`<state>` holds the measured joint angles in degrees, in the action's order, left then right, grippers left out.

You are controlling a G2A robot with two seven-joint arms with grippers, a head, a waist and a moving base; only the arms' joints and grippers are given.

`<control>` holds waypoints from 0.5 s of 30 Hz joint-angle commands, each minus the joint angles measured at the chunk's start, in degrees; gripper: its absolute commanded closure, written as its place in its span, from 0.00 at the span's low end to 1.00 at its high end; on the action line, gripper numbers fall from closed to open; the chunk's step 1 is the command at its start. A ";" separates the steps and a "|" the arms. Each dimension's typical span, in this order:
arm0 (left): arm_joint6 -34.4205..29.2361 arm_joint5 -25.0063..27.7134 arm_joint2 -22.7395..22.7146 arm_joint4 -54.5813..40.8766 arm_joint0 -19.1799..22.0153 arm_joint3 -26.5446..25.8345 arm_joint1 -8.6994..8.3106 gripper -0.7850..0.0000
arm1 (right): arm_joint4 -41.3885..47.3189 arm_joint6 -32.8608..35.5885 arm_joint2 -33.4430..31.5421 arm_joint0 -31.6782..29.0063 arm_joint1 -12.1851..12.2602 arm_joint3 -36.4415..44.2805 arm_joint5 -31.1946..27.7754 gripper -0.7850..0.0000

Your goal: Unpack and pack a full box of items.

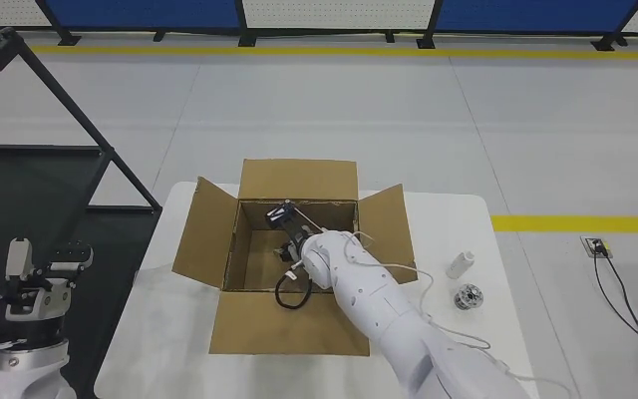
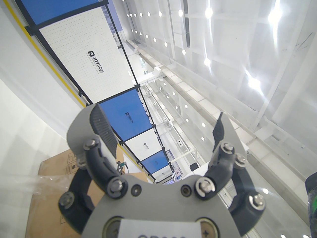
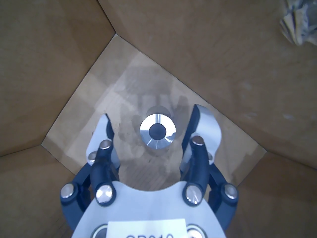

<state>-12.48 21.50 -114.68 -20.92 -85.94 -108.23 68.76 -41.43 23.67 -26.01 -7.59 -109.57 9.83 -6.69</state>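
Note:
An open cardboard box (image 1: 299,334) stands on the white table (image 1: 449,214), all flaps folded out. My right gripper (image 1: 283,213) is down inside it near the far wall. In the right wrist view the right gripper (image 3: 152,113) is open, its fingers on either side of an upright metal cylinder (image 3: 157,131) on the box floor (image 3: 99,95), not touching it. My left gripper (image 2: 158,120) is open and holds nothing, pointing up at the ceiling; it sits off the table's left side (image 1: 45,274).
To the right of the box, a small white bottle (image 1: 460,264) and a round metal part (image 1: 468,296) lie on the table. Crumpled wrapping (image 3: 297,13) rests against a box wall. A black cable loop (image 1: 289,295) hangs from the arm.

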 commanded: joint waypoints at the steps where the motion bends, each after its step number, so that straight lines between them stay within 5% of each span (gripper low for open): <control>1: 0.00 0.00 0.00 0.00 0.00 0.00 0.00 0.00 | 0.03 -0.62 -0.27 0.02 0.08 0.06 -0.83 0.00; 15: 0.00 0.00 0.00 0.00 0.00 0.00 0.00 0.00 | -2.18 -6.15 -1.50 0.22 2.08 1.41 -11.15 0.00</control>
<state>-12.48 21.50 -114.68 -20.92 -85.94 -108.23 68.76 -43.33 18.03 -27.47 -7.32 -107.69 11.03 -17.13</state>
